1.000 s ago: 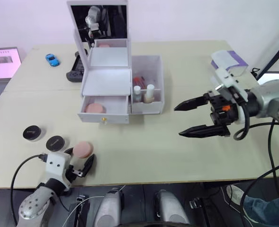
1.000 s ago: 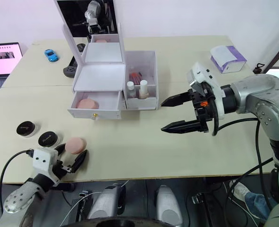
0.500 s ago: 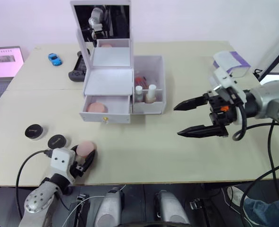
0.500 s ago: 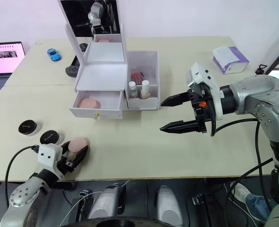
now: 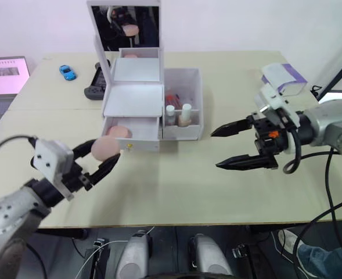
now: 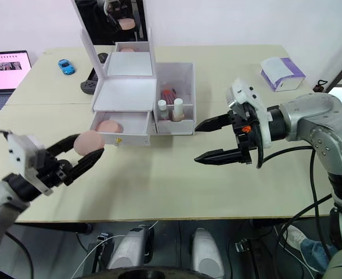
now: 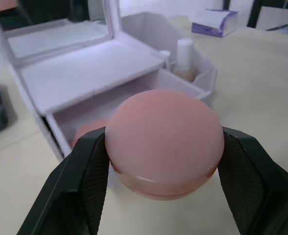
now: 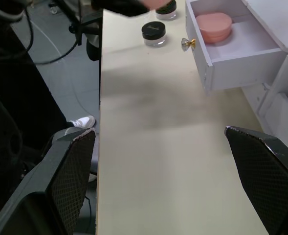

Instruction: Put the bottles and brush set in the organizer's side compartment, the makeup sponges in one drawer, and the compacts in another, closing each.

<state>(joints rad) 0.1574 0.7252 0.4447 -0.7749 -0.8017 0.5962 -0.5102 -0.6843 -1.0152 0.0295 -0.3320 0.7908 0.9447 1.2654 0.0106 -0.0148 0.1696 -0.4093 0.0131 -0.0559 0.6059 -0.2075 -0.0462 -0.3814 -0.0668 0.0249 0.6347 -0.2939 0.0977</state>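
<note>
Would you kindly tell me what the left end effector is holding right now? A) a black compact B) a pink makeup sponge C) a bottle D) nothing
B: the left end effector is shut on the pink makeup sponge, in front of the open drawer.

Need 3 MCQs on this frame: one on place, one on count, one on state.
1. Where is the sponge that is not in the drawer?
A. On the table
B. In the left end effector
C. In the side compartment

2. How many bottles stand in the side compartment?
A. Two
B. None
C. Four

3. The drawer is:
A. Shut
B. Removed
C. Open

Key: 1 B, the fingers clamp it above the table. 2 A, two white caps stand side by side. 3 C, it is pulled out with a second sponge inside.
</note>
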